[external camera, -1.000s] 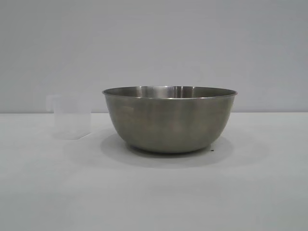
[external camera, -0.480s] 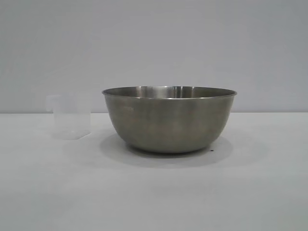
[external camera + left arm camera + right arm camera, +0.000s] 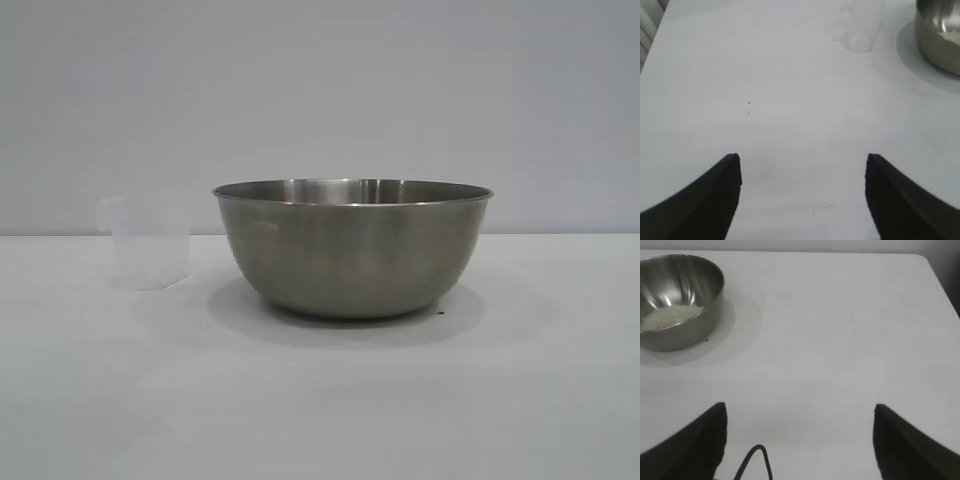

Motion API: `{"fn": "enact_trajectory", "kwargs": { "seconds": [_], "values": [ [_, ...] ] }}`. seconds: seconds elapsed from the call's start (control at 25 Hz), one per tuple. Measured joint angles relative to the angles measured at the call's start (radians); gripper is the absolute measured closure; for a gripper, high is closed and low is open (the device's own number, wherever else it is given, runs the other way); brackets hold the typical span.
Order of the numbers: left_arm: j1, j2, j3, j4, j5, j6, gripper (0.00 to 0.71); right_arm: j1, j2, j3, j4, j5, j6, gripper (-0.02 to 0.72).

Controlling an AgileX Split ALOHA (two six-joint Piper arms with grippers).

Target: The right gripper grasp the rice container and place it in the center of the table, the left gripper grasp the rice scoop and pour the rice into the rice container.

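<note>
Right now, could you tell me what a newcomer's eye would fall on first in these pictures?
The big steel bowl dominates the middle of the white table, with a small heap of rice already lying inside it. Beside it, apart from it on the left arm's side, stands a clear plastic cup, upright and easy to miss. Both claws, left and right, hang open over bare table, holding nothing.

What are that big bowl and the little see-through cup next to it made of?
The bowl looks like brushed stainless steel: grey, softly reflective, with a thin rolled rim. The cup seems to be thin clear plastic: the white table shows through its walls, though glass cannot be fully ruled out.
</note>
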Motion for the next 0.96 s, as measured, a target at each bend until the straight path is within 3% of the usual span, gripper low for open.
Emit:
{"fn": "enact_trajectory", "kwargs": {
  "seconds": [0.96],
  "values": [
    [0.0,0.0,0.0,0.017,0.0,0.0,0.249,0.0,0.0,0.0,0.0,0.0,0.0,0.155]
  ]
}}
